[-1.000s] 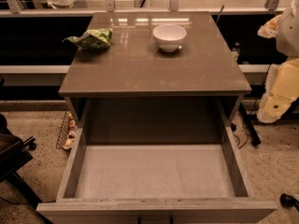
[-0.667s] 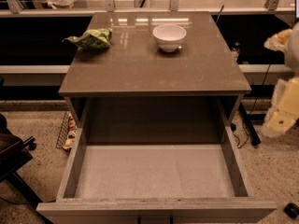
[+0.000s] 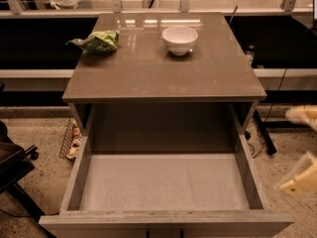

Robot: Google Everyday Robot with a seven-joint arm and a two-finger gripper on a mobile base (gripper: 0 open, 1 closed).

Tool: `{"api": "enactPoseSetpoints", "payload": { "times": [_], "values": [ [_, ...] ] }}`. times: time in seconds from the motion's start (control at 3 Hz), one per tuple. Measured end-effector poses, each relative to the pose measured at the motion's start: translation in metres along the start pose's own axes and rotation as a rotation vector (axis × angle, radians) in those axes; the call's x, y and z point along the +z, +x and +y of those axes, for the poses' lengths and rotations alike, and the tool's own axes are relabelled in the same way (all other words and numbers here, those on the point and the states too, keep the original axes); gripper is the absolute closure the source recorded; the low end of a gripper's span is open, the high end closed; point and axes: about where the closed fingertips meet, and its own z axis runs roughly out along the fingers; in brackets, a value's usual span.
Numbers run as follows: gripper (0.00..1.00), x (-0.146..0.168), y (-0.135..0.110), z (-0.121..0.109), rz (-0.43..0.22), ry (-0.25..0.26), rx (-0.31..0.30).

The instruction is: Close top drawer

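Note:
The top drawer (image 3: 163, 187) stands pulled fully out toward me under the grey-brown cabinet top (image 3: 163, 68). Its pale grey floor is bare. Only the top edge of its front panel (image 3: 163, 223) shows at the bottom of the view, with the ends of the dark handle (image 3: 164, 233) just visible. My gripper (image 3: 299, 180) is a pale, blurred shape at the far right edge, beside the drawer's right wall and apart from it.
A white bowl (image 3: 180, 38) and a crumpled green bag (image 3: 96, 41) lie on the cabinet top. A wire rack (image 3: 71, 138) sits on the floor at left, next to a dark chair base (image 3: 15, 172). Cables (image 3: 265, 133) lie at right.
My gripper has moved down and to the right, toward the edge of the view. The drawer, the bowl and the bag have not moved.

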Motion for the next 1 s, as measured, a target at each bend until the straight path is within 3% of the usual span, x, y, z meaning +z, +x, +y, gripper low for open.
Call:
{"api": "enactPoseSetpoints", "payload": {
  "times": [0.33, 0.67, 1.0],
  "values": [
    [0.41, 0.029, 0.044, 0.055, -0.072, -0.027, 0.090],
    [0.64, 0.070, 0.075, 0.119, -0.116, -0.112, 0.152],
    [0.95, 0.128, 0.094, 0.189, -0.163, -0.222, 0.177]
  ]
}}
